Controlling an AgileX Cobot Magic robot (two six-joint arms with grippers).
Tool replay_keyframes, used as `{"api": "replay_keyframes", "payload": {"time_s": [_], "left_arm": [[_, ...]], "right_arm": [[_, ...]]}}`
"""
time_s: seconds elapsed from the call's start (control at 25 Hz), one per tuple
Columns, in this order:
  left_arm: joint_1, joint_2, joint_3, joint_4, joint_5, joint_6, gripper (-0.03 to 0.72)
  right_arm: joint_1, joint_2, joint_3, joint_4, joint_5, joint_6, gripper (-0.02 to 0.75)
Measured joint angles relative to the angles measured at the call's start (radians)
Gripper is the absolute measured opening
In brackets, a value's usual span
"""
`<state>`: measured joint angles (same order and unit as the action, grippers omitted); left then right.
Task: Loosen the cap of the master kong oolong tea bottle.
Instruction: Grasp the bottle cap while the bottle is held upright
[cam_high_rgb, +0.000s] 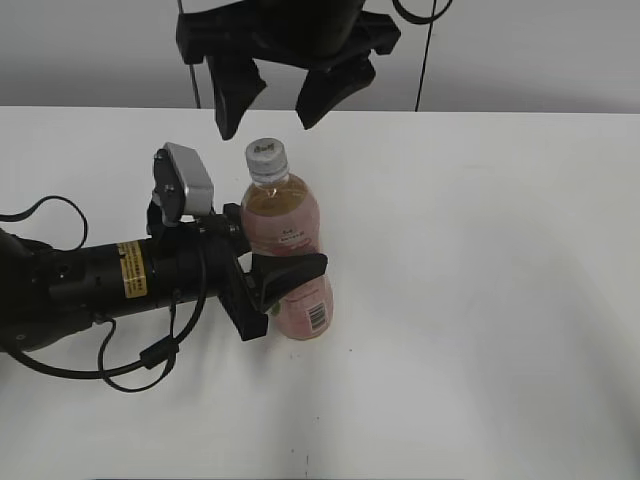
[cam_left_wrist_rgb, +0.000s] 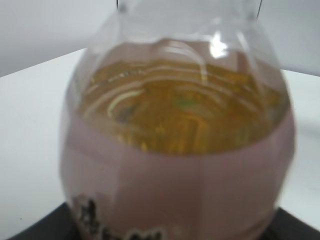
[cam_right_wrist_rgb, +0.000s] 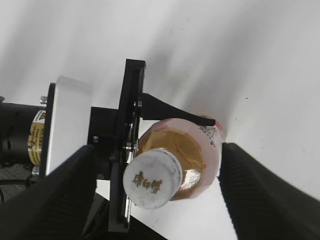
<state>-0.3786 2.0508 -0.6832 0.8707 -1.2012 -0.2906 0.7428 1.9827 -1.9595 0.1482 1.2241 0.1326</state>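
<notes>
The master kong oolong tea bottle (cam_high_rgb: 288, 252) stands upright on the white table, with amber-pink tea and a pink-and-white label with a barcode. Its white cap (cam_high_rgb: 267, 153) is on the neck. My left gripper (cam_high_rgb: 285, 288) is shut on the bottle's middle, coming from the left. The bottle fills the left wrist view (cam_left_wrist_rgb: 177, 150), blurred. My right gripper (cam_high_rgb: 265, 95) hangs open just above the cap, fingers either side and apart from it. In the right wrist view the cap (cam_right_wrist_rgb: 152, 179) sits between the open fingers (cam_right_wrist_rgb: 160, 185), above the bottle (cam_right_wrist_rgb: 195, 145).
The white table (cam_high_rgb: 480, 300) spreads to the right and front of the bottle. The left arm's black body and cables (cam_high_rgb: 90, 290) lie across the table's left side. A pale wall stands behind the table's far edge.
</notes>
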Motion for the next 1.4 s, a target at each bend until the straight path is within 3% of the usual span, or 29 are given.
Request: {"api": "replay_keyframes", "payload": {"time_s": [0.92,1.4], "left_arm": [[-0.002,0.000,0.000,-0.002,0.001,0.000,0.385],[-0.049,0.000,-0.012,-0.030,0.029,0.002,0.385]], "right_arm": [[0.008,-0.035,0.098,-0.035,-0.001,0.015,0.538],[0.008,-0.038,0.087,-0.032,-0.001,0.016,0.536]]}}
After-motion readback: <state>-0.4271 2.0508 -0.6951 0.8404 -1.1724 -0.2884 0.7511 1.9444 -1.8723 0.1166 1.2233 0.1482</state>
